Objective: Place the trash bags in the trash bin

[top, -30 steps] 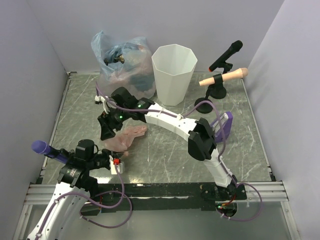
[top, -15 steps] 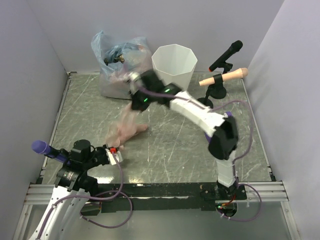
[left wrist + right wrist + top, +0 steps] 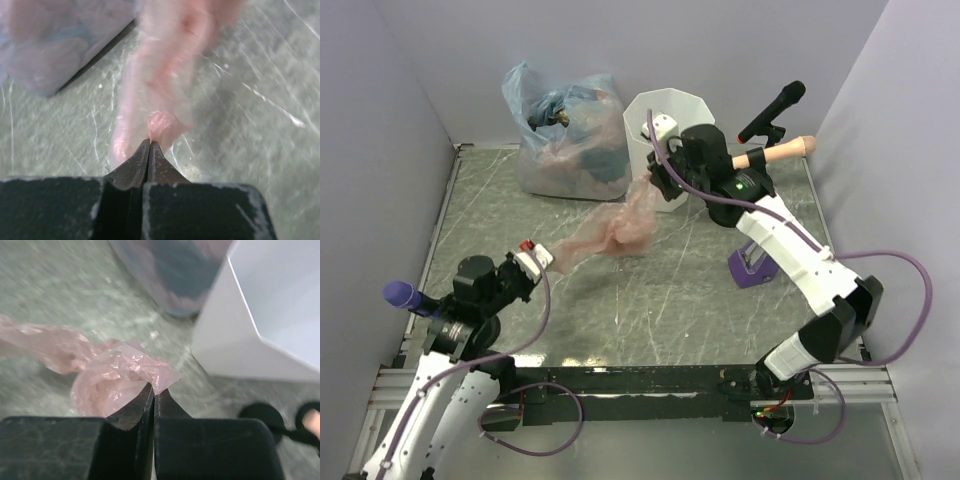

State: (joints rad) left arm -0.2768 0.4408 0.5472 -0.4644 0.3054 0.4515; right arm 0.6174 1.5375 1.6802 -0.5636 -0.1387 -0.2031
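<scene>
**Pink bag hanging slack between both arms beside the bin**

A second ago the pink bag (image 3: pixel 608 232) lay on the table (image 3: pixel 650 300), left of the trash bin (image 3: pixel 638 135). Now it hangs slack in the air. The left gripper (image 3: pixel 149 147), farthest from the bin, pinches one end shut. The right gripper (image 3: pixel 154 390) is clamped on the other end just in front of the bin, its arm crossing the bin's front. Bare tabletop shows beneath the bag.
</scene>
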